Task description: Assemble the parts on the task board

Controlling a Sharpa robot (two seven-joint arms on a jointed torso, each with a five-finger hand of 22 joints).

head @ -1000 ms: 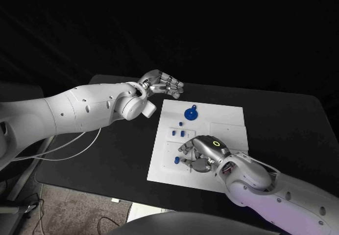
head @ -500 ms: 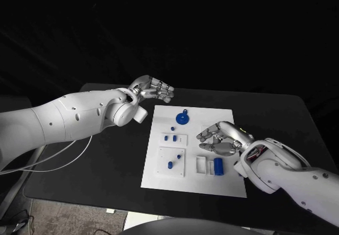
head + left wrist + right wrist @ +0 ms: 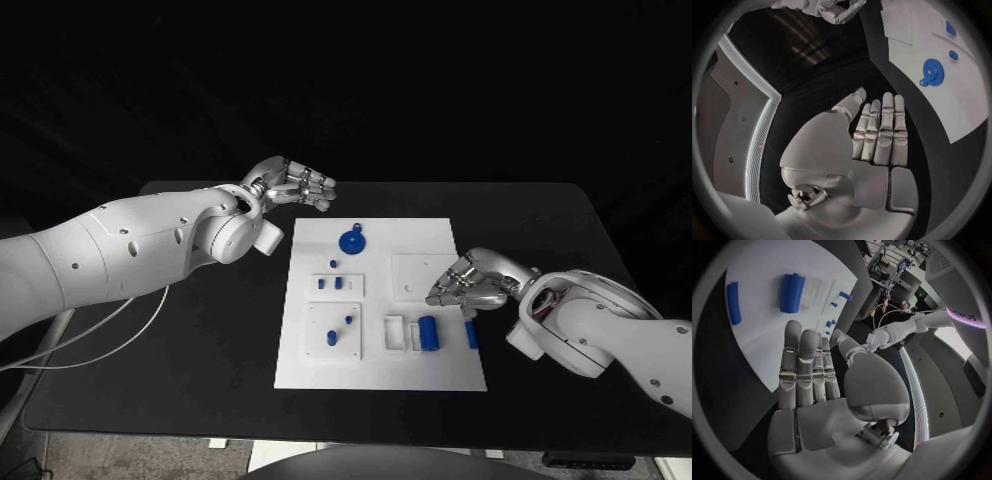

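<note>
The white task board (image 3: 378,368) lies mid-table. A blue gear (image 3: 351,241) lies at its far end. A blue cylinder (image 3: 428,332) lies just right of the white holders, with a blue bar (image 3: 472,335) beside it near the right edge. Small blue pegs (image 3: 330,283) stand on the left side. My right hand (image 3: 469,283) hovers at the board's right edge, just beyond the bar, holding nothing. In the right wrist view its fingers (image 3: 807,365) stretch toward the cylinder (image 3: 792,292) and bar (image 3: 733,302). My left hand (image 3: 293,185) hangs off the board's far left corner, fingers (image 3: 879,135) straight and empty, the gear (image 3: 932,68) ahead.
The black table (image 3: 188,340) has bare room left of the board and along its front edge. A raised white square plate (image 3: 418,268) sits just left of my right hand. Two more small blue parts (image 3: 340,330) lie on a plate at the near left.
The camera has shifted. My right hand has left the board's near middle and moved to its right edge, baring the blue cylinder and bar. The left hand keeps its place by the far corner.
</note>
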